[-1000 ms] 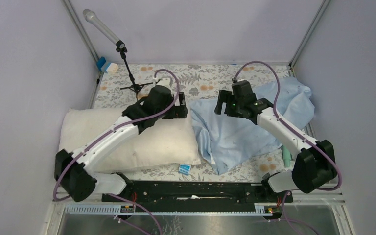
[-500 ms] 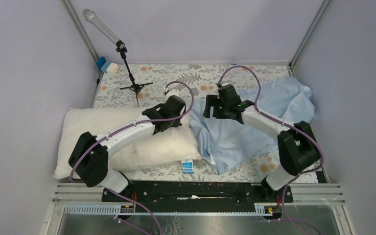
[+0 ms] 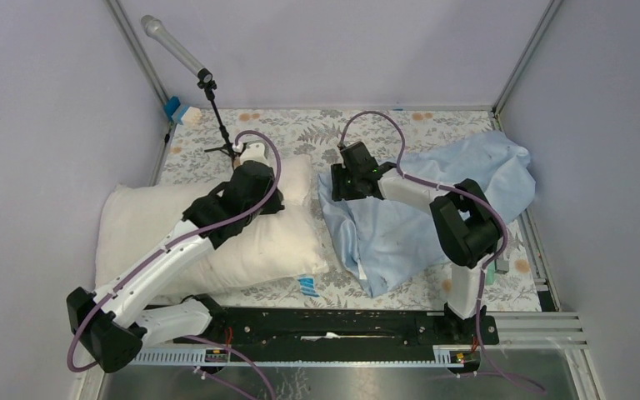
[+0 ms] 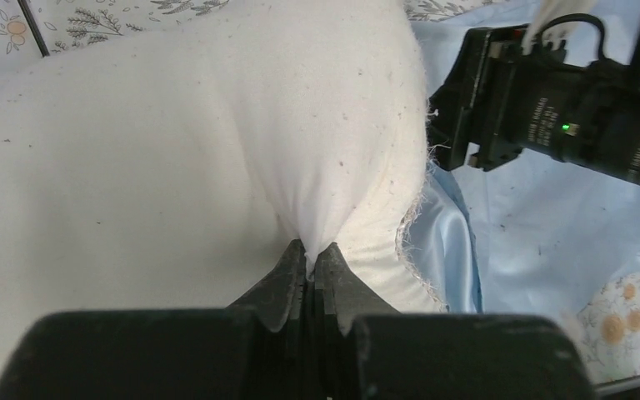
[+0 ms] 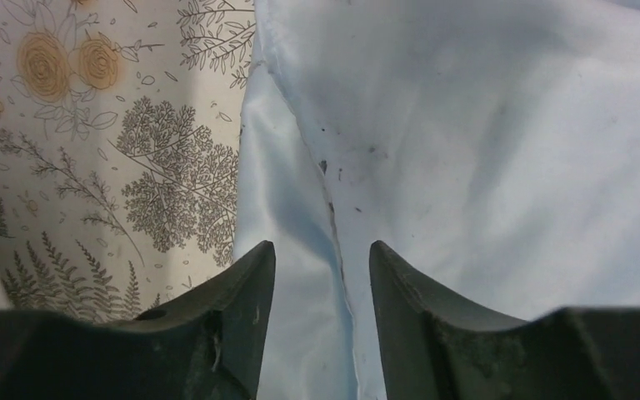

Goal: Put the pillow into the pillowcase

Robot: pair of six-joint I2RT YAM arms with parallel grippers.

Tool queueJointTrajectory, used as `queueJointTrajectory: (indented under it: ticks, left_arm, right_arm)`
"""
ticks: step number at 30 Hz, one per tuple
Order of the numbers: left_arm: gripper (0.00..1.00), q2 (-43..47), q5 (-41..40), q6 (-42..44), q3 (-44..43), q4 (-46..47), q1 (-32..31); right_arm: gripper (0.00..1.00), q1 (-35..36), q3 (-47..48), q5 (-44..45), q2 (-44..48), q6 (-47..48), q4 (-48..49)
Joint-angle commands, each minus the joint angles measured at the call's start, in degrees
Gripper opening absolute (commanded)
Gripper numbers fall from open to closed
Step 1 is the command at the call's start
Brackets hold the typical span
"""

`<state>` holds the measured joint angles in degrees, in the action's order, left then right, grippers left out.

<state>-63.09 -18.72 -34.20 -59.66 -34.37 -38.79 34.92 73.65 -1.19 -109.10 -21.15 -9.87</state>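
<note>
Pillow cloth is pinched in the left pincer: in the left wrist view the two dark fingers are clenched together on a small tuck of the cream fabric near the pillow's right-hand end, and the cloth puckers into folds that run to the fingertips. The pillowcase lies just to the right of the pillow, a narrow strip of tablecloth showing between its left edge and the pillow. The right pincer is at the far left corner of the pillowcase with its fingers parted. Between them shows a folded hem of the blue cloth, but nothing is gripped. Whether the tips press on the cloth cannot be told.

Both things rest on a tablecloth printed with grey leaves and orange flowers, which covers the table. Pale lilac walls close it in on three sides. A microphone on a small tripod stands at the far left, behind the pillow.

The pillow is plump and off-white, speckled with small dark flecks, and fills the left half of the table. The pillowcase is thin, light blue and slightly shiny. It is creased and rumpled and spreads towards the far right corner.
</note>
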Motion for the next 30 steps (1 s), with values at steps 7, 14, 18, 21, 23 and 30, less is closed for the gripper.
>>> queueJointTrajectory:
  ticks: [7, 14, 18, 21, 23, 30]
  left_arm:
    - [0.0, 4.72, 5.93, -0.48, -3.87, 0.42, 1.1]
    - [0.0, 2.84, 18.12, -1.49, -1.49, 6.01, 0.53]
    - [0.0, 1.77, 21.25, -3.62, 0.72, 10.6, -2.4]
    - [0.0, 0.33, 21.55, -4.86, 1.24, 13.1, -4.88]
    - [0.0, -0.92, 21.78, -5.88, 1.51, 14.73, -6.99]
    - [0.0, -6.09, 22.51, -8.61, 2.09, 19.06, -11.99]
  right_arm:
    - [0.15, 0.54, 5.59, 4.39, -3.58, 1.12, -4.44]
    - [0.0, 0.58, 5.92, 7.97, 3.69, -1.17, -7.6]
    - [0.0, 0.55, 5.42, 9.32, 7.8, -1.73, -9.03]
    - [0.0, 0.57, 4.38, 9.36, 10.8, -2.03, -9.17]
    - [0.0, 0.53, 3.54, 9.5, 12.43, -2.25, -9.28]
    - [0.0, 0.52, 0.54, 10.7, 17.95, -1.97, -9.29]
